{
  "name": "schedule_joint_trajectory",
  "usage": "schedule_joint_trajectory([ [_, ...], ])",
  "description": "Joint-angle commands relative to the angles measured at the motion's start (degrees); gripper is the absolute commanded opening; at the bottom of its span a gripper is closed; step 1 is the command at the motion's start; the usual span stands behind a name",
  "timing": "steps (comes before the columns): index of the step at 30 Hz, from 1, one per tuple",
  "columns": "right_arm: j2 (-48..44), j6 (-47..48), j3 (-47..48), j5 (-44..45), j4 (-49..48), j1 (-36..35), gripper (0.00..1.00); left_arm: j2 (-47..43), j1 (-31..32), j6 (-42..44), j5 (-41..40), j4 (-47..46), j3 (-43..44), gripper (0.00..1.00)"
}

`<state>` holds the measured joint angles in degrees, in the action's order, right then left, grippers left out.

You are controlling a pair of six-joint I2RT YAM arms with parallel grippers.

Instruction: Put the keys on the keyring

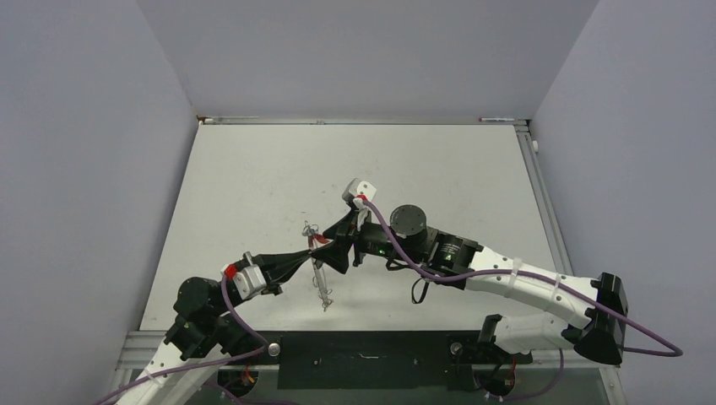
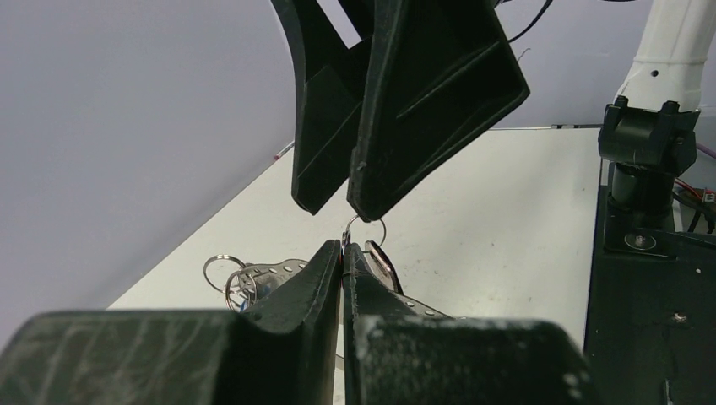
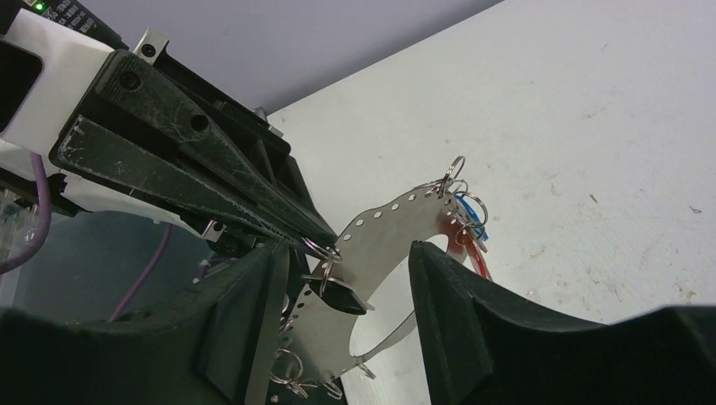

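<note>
The left gripper (image 2: 342,251) has its fingers pressed tight together on the keyring (image 3: 380,228), pinching thin metal at its edge just where a small split ring (image 2: 365,229) sits. Whether the pinch falls on the band itself or on that ring cannot be told. The right gripper (image 3: 349,253) stands with its fingers apart, one on each side of the keyring's lower curve, and neither finger clearly presses on it. In the left wrist view its two dark fingers (image 2: 422,101) come down from above, the tip of one meeting the small split ring. The keyring shows here as a flat silver band bent into a curve, with a row of small holes along it and several more small rings (image 3: 456,164) hooked through its far end. The blue key (image 3: 474,221) and the red key (image 3: 473,253) hang together at that far end of the keyring. The black key (image 3: 344,299), of which only a dark head is seen, hangs close under the keyring's pinched edge, between the right gripper's fingers. Both arms reach in toward the keyring from opposite sides, and it hangs below their meeting point over the white table (image 1: 253,186) — whether its lowest end touches the surface cannot be told.
</note>
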<state>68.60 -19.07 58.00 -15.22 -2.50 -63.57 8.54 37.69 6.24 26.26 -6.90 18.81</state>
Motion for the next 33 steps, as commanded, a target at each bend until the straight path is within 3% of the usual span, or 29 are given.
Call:
schedule_joint_trajectory([
  [1,0.14,1.37,-0.14,0.79,-3.16,-0.75,0.54,-0.71,-0.34,-0.18,-2.17,-1.94,2.64,0.0],
  [15,0.39,1.3,-2.09,1.05,-5.27,-0.75,0.26,-0.54,-0.94,-0.74,-1.87,-2.03,2.64,0.0],
  [28,1.47,2.7,-2.21,-4.29,-6.78,-0.76,0.22,-0.89,-0.89,-0.62,-2.27,-1.89,2.55,0.0],
  [33,2.96,2.66,-1.57,-6.08,-6.2,-0.72,0.06,-0.93,-0.96,-0.68,-2.37,-1.81,2.55,0.0],
])
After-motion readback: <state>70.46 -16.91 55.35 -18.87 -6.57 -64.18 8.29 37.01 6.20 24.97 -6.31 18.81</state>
